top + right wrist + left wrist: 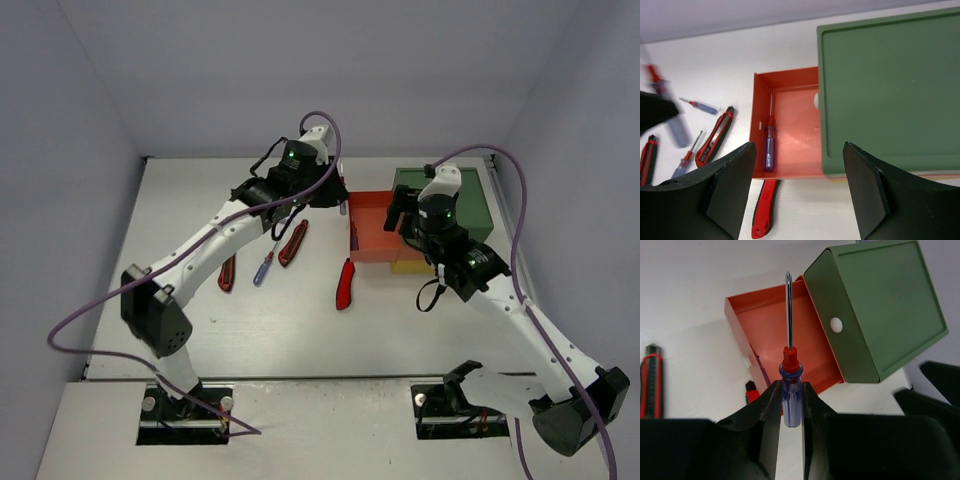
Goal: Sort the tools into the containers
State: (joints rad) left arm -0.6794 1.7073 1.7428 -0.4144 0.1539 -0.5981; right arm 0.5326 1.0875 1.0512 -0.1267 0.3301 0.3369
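My left gripper [790, 412] is shut on a blue-handled screwdriver [790, 390] with a red collar. Its shaft points over the open red-orange drawer [775, 330]. In the top view this gripper [336, 196] hovers at the drawer's far left corner [372, 203]. My right gripper [799, 160] is open and empty above the drawer's right side, next to the green top layer [890, 90]. It also shows in the top view [404, 216]. One blue screwdriver [769, 145] lies inside the drawer [795, 125].
Loose on the table left of the drawer are a red-handled tool [345, 283], a red utility knife [293, 242], a blue screwdriver [265, 265] and another red knife [227, 272]. A yellow layer [405, 265] shows under the drawer. Walls enclose the table.
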